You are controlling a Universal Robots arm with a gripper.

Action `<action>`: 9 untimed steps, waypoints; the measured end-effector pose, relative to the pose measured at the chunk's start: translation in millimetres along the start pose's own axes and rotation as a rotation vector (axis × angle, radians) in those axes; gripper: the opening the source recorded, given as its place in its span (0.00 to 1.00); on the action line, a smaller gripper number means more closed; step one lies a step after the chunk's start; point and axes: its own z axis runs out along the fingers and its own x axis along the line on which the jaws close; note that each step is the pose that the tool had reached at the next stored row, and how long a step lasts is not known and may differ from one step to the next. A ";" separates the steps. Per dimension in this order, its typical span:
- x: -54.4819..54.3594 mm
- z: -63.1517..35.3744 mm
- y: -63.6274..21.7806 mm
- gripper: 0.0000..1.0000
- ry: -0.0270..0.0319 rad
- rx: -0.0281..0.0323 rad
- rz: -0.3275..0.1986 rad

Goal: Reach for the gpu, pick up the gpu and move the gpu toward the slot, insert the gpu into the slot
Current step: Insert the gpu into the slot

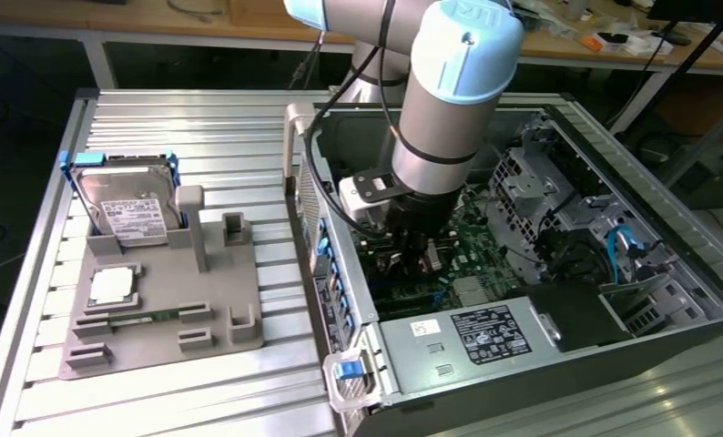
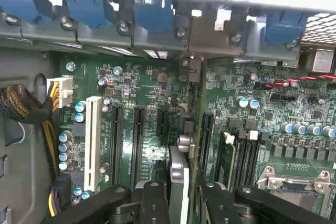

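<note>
My gripper (image 1: 416,255) reaches down inside the open computer case (image 1: 689,273), low over the green motherboard (image 1: 473,228). In the wrist view the gripper (image 2: 181,190) is shut on the gpu (image 2: 179,171). The card stands on edge between the two black fingers (image 2: 155,195) and stretches away to its metal end bracket (image 2: 190,69) at the case's rear wall. It stands upright between the black slots (image 2: 137,140) and another black slot (image 2: 206,135). The blue slot lies beneath the card and is hidden by it. I cannot tell whether the card is seated.
A white slot (image 2: 93,142), a cable bundle (image 2: 23,106), memory strips (image 2: 247,153) and the processor socket (image 2: 294,182) surround the card. Blue clips (image 2: 155,14) line the rear wall. Outside the case, a grey fixture (image 1: 155,300) holds a hard drive (image 1: 125,205) and a processor chip (image 1: 113,284).
</note>
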 end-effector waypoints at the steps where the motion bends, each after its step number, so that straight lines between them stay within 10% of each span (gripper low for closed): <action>1: 0.0 0.0 0.0 0.28 0.0001 0.0001 0.000; 9: 0.2 3.5 0.5 0.28 0.0012 -0.0005 0.000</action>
